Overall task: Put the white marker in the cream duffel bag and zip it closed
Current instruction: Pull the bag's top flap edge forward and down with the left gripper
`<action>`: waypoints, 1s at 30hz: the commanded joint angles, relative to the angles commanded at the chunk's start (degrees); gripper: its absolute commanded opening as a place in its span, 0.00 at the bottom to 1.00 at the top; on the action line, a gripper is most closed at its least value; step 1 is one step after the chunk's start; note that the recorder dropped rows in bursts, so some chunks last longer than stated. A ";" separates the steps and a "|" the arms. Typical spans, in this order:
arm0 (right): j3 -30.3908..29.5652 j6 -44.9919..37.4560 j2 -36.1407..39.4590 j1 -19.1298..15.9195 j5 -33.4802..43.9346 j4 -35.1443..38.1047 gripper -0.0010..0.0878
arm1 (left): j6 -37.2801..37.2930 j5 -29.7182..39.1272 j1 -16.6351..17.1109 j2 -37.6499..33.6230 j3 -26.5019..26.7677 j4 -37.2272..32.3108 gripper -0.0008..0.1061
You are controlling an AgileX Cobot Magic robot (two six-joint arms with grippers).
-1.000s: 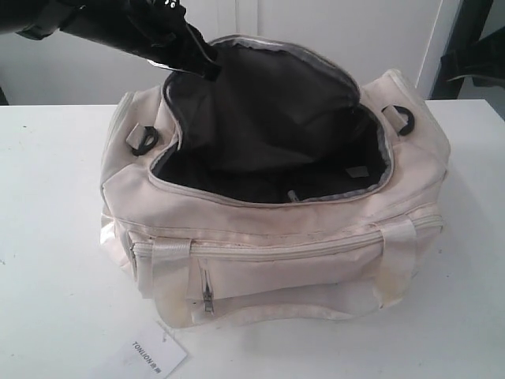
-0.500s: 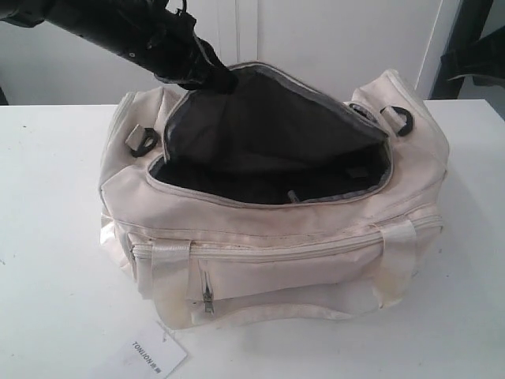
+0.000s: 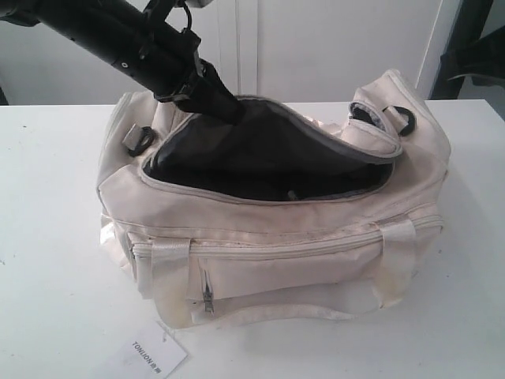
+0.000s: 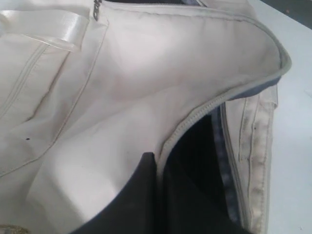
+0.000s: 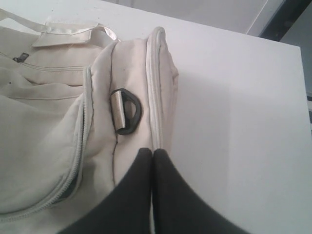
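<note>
White tabletop [image 3: 47,237] carries the large soft cream fabric duffel bag [image 3: 268,260], its mouth part open on dark lining [image 3: 260,158]; left gripper [image 4: 158,165] pinches the far zipper edge, right gripper [image 5: 152,155] pressed together, empty, beside the black end ring [image 5: 129,112]

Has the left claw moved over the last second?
Yes. The left claw has come down, nearer the front pocket zipper, which stays put, lowering the pinched flap of the cream duffel bag over its opening.

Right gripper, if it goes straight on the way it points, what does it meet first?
Likely the bag, at its end seam beside the black ring; the gap from the right gripper is unclear.
</note>
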State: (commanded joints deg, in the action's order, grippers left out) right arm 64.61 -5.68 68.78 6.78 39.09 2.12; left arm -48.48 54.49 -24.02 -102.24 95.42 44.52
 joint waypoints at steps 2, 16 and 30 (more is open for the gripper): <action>0.00 0.00 0.00 0.00 0.11 0.00 0.01 | -0.29 0.41 0.00 0.00 0.00 0.00 0.01; 0.00 0.00 0.00 0.00 0.13 1.05 0.01 | -4.30 6.43 0.00 0.00 0.00 -1.41 0.03; 0.00 0.00 0.00 0.00 0.13 1.05 0.01 | -3.89 5.62 0.00 0.00 0.00 -1.55 0.51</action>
State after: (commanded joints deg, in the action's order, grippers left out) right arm 64.61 -5.68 68.78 6.78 39.22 3.18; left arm -52.37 60.10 -24.02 -102.24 95.42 42.96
